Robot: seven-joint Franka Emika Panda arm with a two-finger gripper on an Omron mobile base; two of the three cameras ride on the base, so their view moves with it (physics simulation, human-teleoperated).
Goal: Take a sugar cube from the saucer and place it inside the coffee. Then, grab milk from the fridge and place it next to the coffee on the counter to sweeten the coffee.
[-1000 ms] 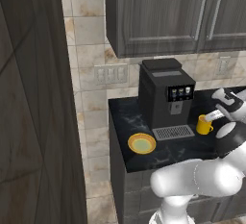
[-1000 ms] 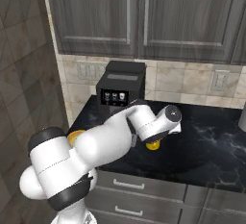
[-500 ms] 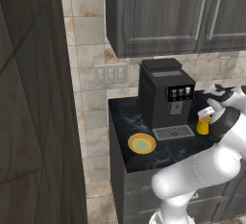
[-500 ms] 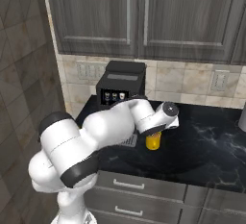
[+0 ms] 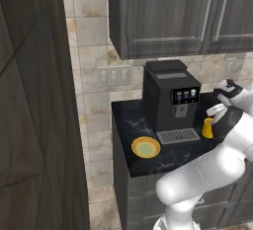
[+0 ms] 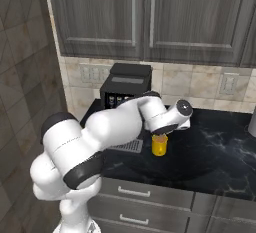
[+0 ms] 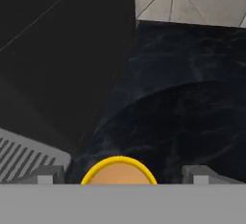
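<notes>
The yellow-orange mug of coffee (image 6: pixel 159 147) stands on the black counter (image 6: pixel 220 152), just right of the coffee machine's drip grate. My gripper (image 6: pixel 160 136) hangs directly over it, pointing down. In the hand view the mug's rim and tan coffee (image 7: pixel 119 172) lie between my fingertips (image 7: pixel 46 175), which stand wide apart and open with nothing held. The yellow saucer (image 5: pixel 146 147) with its pale centre sits at the counter's front left, far from the gripper (image 5: pixel 216 111). The sugar cube is hidden. The milk and the fridge are out of view.
The big black coffee machine (image 5: pixel 170 100) stands close to the left of the mug (image 5: pixel 208 128), its grey drip grate (image 7: pixel 24 153) beside my left fingertip. Dark wall cabinets (image 6: pixel 145 17) hang overhead. A dark tall panel (image 5: pixel 34 100) stands at the left.
The arm's elbow has swung up and round while the hand stayed over the mug, rising slightly. Mug and saucer have not moved.
</notes>
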